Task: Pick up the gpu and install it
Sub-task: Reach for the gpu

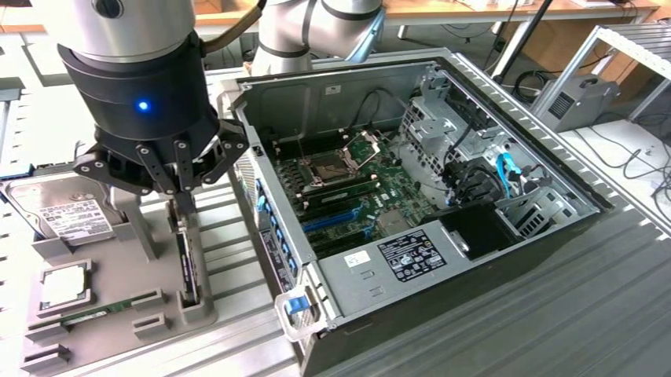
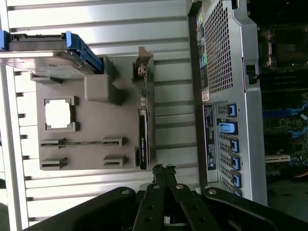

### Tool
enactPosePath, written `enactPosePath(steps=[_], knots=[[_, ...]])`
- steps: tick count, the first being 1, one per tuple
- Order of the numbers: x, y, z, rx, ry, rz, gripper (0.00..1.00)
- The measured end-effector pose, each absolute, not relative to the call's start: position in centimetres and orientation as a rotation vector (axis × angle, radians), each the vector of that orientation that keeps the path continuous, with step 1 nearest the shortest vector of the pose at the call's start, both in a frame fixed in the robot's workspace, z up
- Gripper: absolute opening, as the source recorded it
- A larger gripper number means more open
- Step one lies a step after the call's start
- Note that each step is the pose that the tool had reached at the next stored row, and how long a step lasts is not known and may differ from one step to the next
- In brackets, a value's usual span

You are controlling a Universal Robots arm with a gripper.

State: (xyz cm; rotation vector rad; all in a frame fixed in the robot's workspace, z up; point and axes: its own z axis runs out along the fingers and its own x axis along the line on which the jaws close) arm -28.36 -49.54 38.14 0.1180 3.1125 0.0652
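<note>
On the ribbed metal bench [image 1: 243, 347] [image 2: 96, 24], beside the open computer case [image 1: 351, 276] [image 2: 222, 72], a grey holder block [image 1: 126, 236] [image 2: 96, 122] is set. The gpu [image 1: 188, 269] [image 2: 143, 139] is held on edge in a long slot of that block, on the side nearest the case, with its silver end bracket [image 2: 142, 67] seen in the wrist view. The claw [image 1: 179, 187] [image 2: 163, 169] is poised above the card, near one end of it. Its fingers are drawn together and nothing is seen between them. A hard drive [image 1: 63, 212] [image 2: 43, 57], a square processor chip [image 1: 65, 287] [image 2: 57, 114] and a memory stick [image 1: 89, 316] [image 2: 79, 142] are also carried by the block. The motherboard [image 1: 357, 188] is exposed inside the case.
</note>
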Motion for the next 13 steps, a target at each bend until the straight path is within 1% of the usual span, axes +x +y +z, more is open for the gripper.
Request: enactPosePath(steps=[13], knots=[[-28.37,-50.17,38.05,0.118,3.112,0.065,0.11]])
